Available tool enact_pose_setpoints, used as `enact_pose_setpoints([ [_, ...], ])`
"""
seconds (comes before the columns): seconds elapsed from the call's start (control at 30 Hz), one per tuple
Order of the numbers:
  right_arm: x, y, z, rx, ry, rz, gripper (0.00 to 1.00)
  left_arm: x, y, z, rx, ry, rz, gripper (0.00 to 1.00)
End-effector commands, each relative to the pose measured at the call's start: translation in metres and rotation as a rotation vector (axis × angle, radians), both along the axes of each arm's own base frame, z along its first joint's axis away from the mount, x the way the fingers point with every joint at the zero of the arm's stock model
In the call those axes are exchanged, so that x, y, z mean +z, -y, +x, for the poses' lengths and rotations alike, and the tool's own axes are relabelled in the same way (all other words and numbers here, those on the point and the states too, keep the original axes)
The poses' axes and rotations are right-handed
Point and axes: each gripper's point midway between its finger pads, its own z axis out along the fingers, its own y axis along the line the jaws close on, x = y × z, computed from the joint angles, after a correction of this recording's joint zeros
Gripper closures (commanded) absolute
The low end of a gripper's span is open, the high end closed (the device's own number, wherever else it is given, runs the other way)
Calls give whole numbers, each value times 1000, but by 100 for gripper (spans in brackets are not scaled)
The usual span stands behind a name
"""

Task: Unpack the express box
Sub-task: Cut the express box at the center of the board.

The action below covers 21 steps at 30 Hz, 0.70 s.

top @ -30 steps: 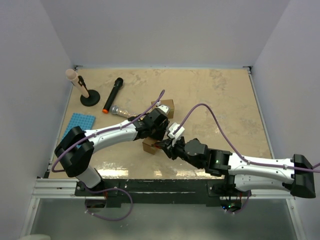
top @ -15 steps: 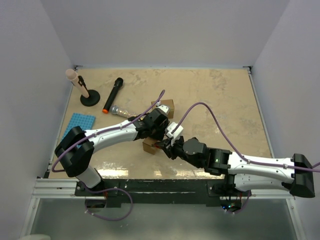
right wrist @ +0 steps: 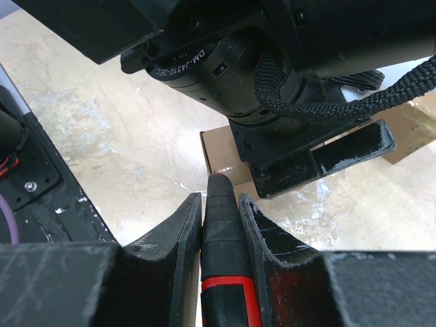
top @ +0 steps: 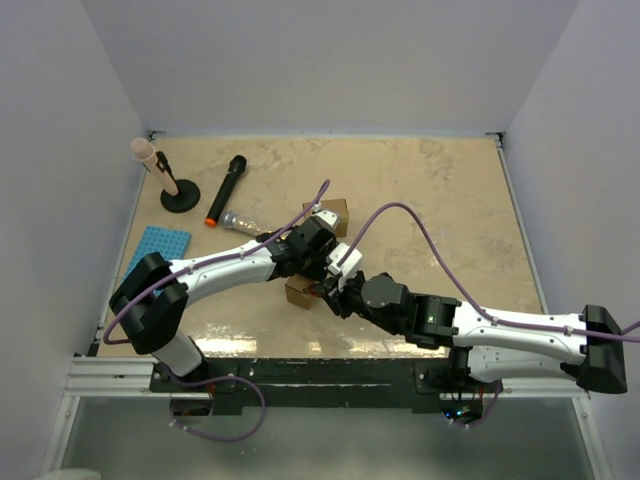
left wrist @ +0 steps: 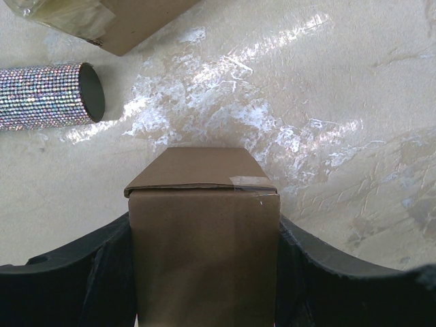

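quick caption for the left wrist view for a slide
Left end effector clamping a small brown cardboard box, a glittery rhinestone cylinder lying on the beige table beyond.

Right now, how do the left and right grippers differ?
The left gripper holds a taped cardboard box; the right gripper holds a slim black tool with a red band. The left gripper's jaws stand wide around the box; the right gripper's sit narrow, tool tip close to that box. Shared: both are shut on something.

A rhinestone-covered cylinder lies on the beige desk beside a black microphone. Further left are a pink-headed stand and a blue studded mat.
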Motion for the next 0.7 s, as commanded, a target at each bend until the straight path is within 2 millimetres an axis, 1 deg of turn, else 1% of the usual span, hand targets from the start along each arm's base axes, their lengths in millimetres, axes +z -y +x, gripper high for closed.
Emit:
enact_pose_setpoints([
  [0.0, 2, 1, -1, 10, 4, -38, 100, -27, -25, -16, -12, -94, 108, 73],
  [0.23, -2, 0, -1, 4, -9, -54, 100, -27, -32, -10, -7, -88, 124, 73],
  [0.33, 0, -2, -1, 8, -9, -42, 100, -27, -34, -9, -20, -86, 138, 73],
  [0.5, 4, -11, -2, 10, -36, -22, 100, -26, -35, -8, -57, -70, 155, 73],
  [0.53, -1, -13, -2, 12, -44, -32, 100, -25, -37, -8, -61, -64, 163, 73],
  [0.6, 0, -16, -3, 14, -54, -27, 100, -26, -39, -8, -78, -56, 180, 73],
  [0.67, -4, -16, -4, 13, -63, -39, 100, -29, -44, -8, -84, -53, 205, 74],
])
